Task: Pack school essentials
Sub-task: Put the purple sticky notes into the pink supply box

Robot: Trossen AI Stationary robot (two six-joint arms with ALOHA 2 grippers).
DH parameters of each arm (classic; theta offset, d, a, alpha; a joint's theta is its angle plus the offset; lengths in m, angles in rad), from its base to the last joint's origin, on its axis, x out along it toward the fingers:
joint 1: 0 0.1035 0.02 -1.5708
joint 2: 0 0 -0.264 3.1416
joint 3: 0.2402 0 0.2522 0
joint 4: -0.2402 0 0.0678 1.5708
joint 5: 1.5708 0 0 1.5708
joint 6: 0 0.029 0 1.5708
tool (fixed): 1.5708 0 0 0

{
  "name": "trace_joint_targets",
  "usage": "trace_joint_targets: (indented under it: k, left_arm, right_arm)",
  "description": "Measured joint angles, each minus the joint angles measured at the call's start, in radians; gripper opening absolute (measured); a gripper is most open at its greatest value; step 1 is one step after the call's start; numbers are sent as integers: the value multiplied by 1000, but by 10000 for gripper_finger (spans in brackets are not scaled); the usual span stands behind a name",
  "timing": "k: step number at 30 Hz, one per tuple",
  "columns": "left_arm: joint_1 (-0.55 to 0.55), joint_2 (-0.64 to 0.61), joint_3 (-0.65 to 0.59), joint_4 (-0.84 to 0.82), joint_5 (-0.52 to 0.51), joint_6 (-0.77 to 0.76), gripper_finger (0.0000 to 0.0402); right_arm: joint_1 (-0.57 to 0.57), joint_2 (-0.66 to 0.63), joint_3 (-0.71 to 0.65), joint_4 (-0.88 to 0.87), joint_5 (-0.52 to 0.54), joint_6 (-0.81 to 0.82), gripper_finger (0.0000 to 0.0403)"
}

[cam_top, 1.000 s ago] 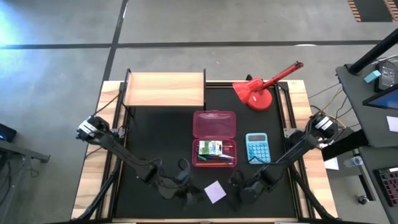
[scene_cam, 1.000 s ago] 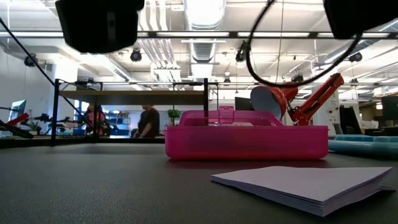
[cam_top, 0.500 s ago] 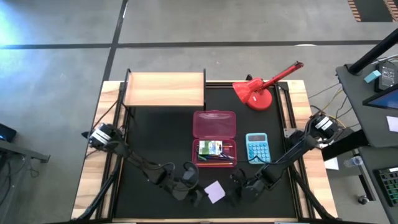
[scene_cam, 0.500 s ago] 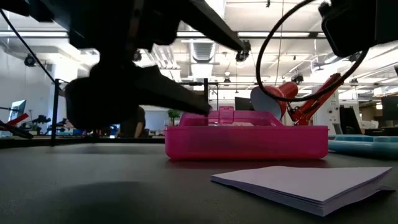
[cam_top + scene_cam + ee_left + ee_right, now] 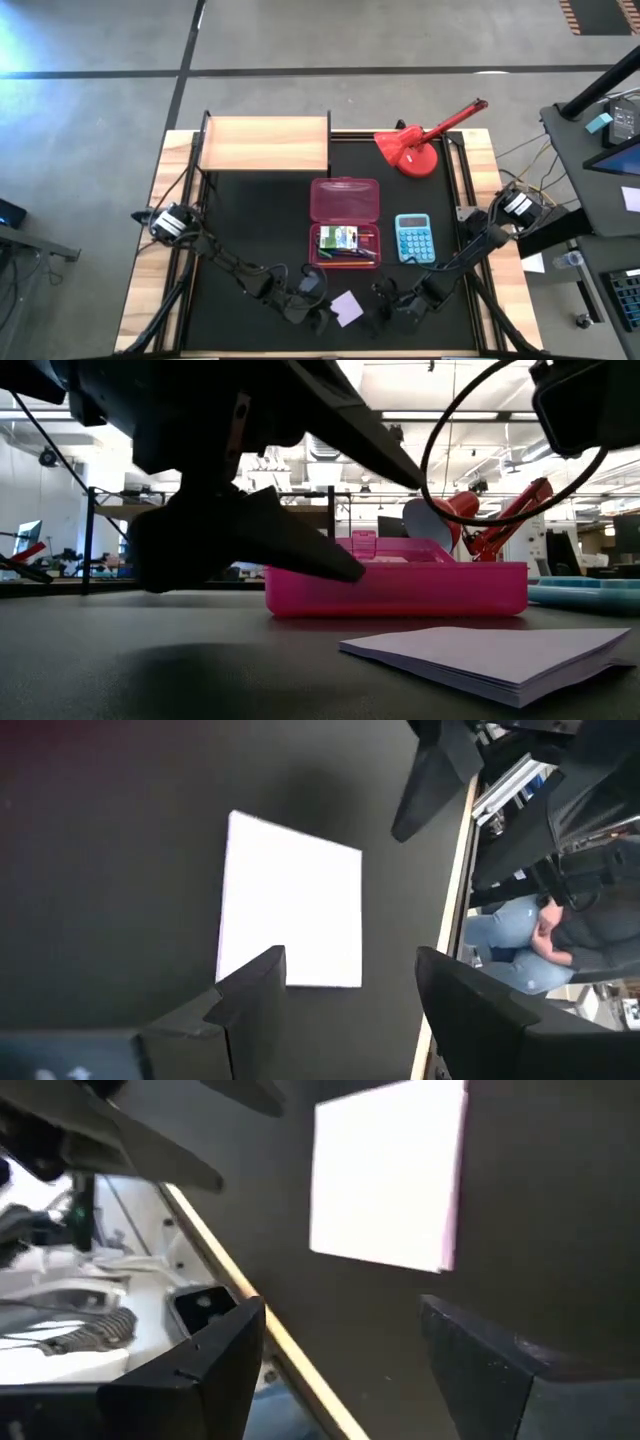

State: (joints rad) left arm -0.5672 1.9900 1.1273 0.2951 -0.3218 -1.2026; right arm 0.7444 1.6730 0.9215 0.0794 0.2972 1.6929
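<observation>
Left gripper (image 5: 318,306), fingers spread and empty, hovers just beside the pad (image 5: 346,308) lying flat on the tabletop (image 5: 250,220) near the open case (image 5: 345,222); right gripper (image 5: 385,305), also spread, flanks its other side.

no legible text, labels, brands or numbers on anything in view

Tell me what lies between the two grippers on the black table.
The flat lilac sticky-note pad lies alone between the open left gripper and the open right gripper, as the high view shows; neither touches it.
</observation>
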Motion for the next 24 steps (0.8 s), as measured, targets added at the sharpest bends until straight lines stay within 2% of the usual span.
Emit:
trace_joint_targets:
  k: [11, 24]
  left_arm:
    - [12, 0, 1, -54, 15, 31, 208]
    - [12, 0, 0, -86, 22, 36, 208]
  right_arm:
    - [2, 77, 1, 17, 20, 112, 249]
    - [-1, 99, 1, 37, 57, 76, 232]
